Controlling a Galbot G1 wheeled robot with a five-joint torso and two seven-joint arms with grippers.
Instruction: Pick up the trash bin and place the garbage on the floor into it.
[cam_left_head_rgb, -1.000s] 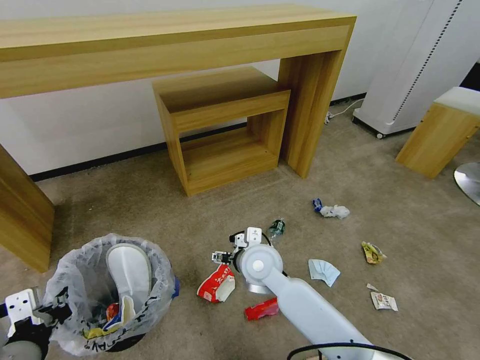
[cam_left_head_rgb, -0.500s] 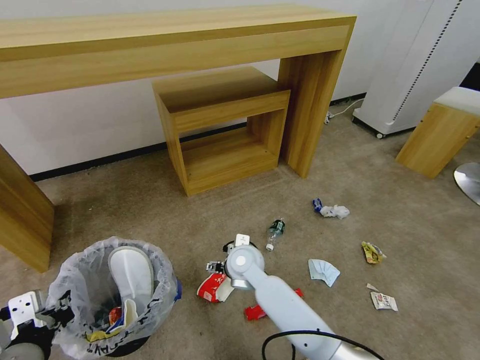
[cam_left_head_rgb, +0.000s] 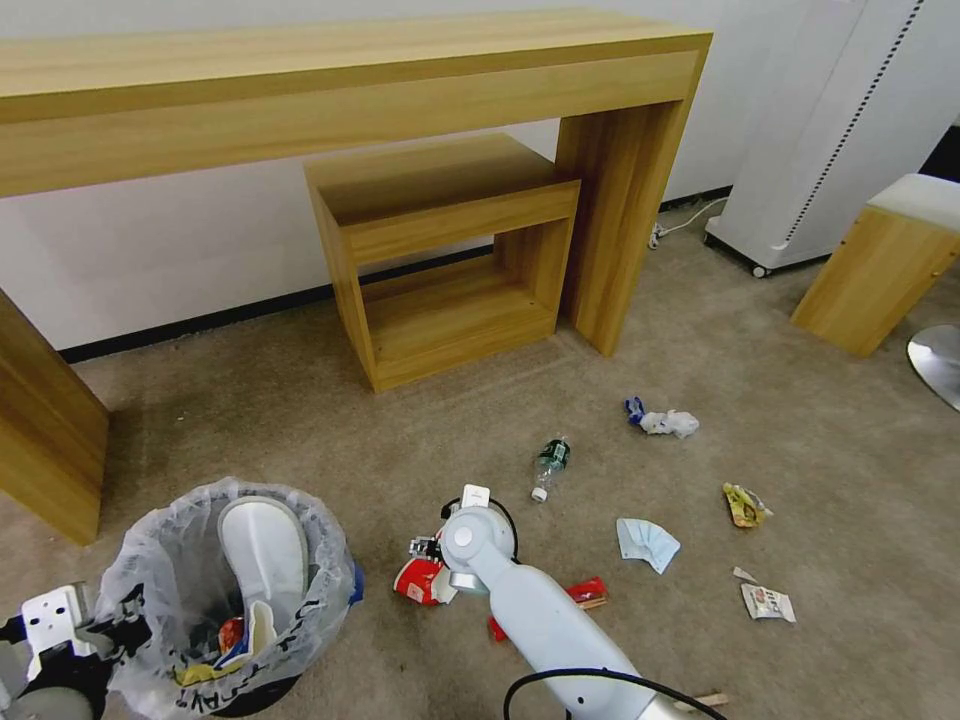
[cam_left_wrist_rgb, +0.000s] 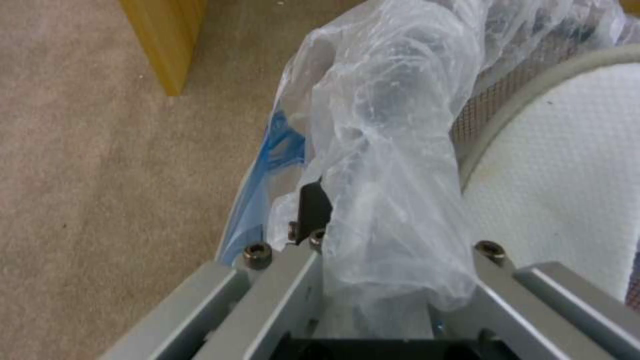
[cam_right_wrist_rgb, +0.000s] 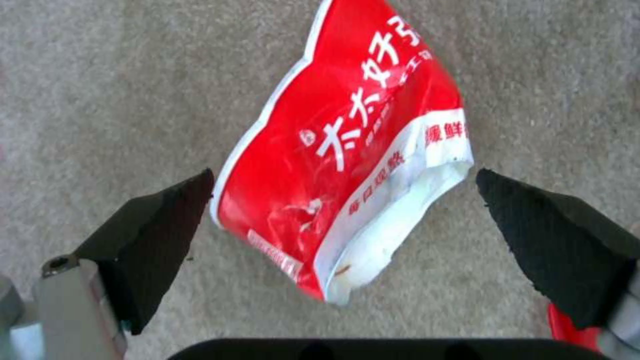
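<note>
left gripper clamped on the black bag-lined trash bin holding one white slipper; right gripper spread over the crushed red-white paper bowl; bottle, mask, wrappers remain.

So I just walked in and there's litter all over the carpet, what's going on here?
The robot is clearing it up. Its left gripper is shut on the rim of the trash bin, which already holds a white slipper. Its right gripper hangs open over a crushed red-white paper bowl on the floor. A bottle, a face mask and wrappers lie scattered nearby.
</note>
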